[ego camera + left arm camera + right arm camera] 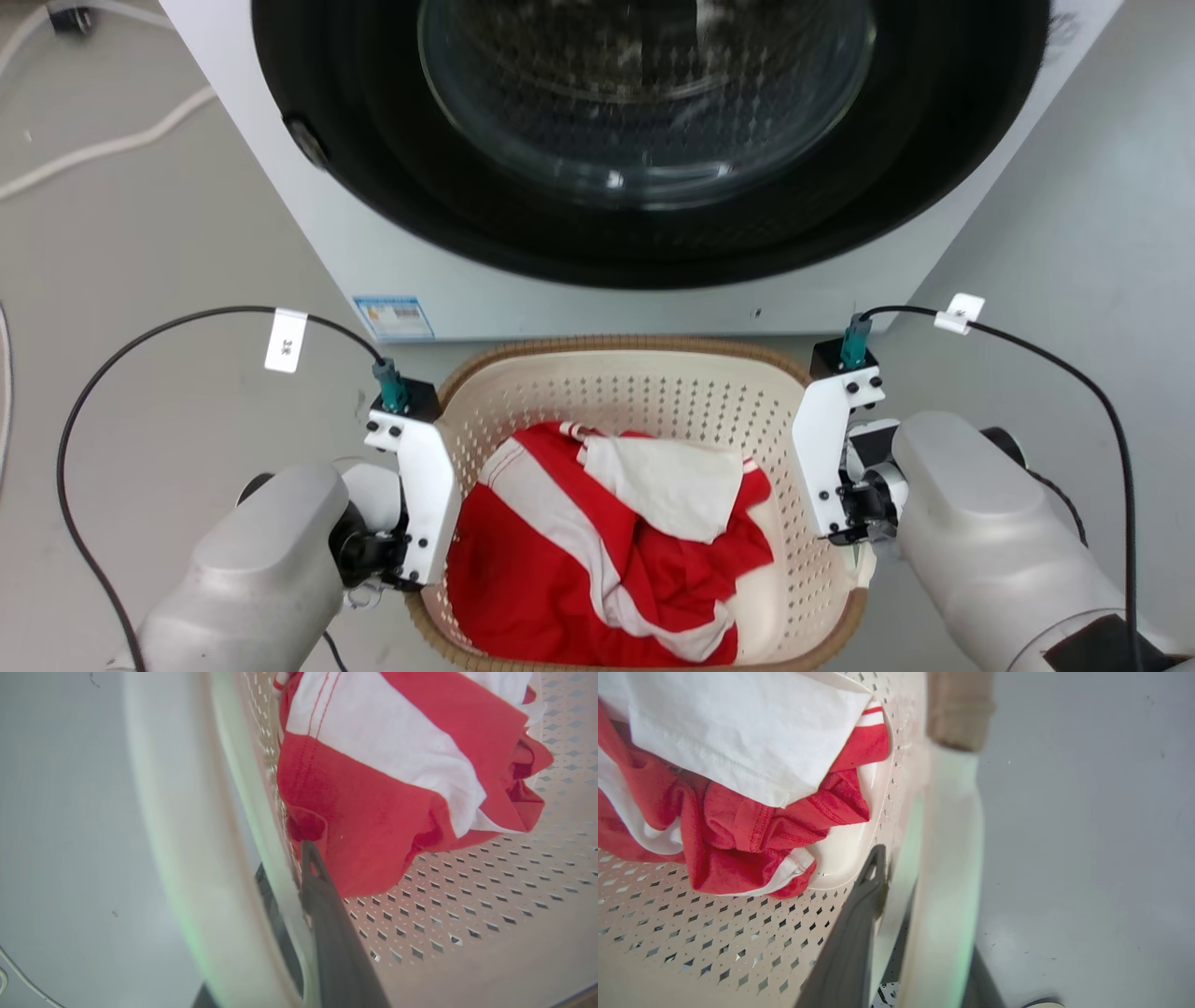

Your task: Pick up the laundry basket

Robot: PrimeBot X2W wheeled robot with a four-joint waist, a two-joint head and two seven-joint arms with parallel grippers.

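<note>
The cream perforated laundry basket (616, 347) with its brown woven-look rim sits low in the head view, right before the washing machine. Red-and-white clothes (579, 560) lie in it. My left gripper (429, 485) is at the basket's left side and my right gripper (826, 467) at its right side. In the left wrist view, the left gripper (287, 863) has one dark finger (322, 905) inside the basket wall (467, 905), the other outside under the white handle. The right gripper (896, 872) straddles the wall (714, 933) likewise. Both look shut on the wall.
A white front-loading washing machine (420, 280) with a dark round door fills the top of the head view, close behind the basket. A pale hose (103, 149) runs across the grey floor at the far left. Black camera cables arc over both wrists.
</note>
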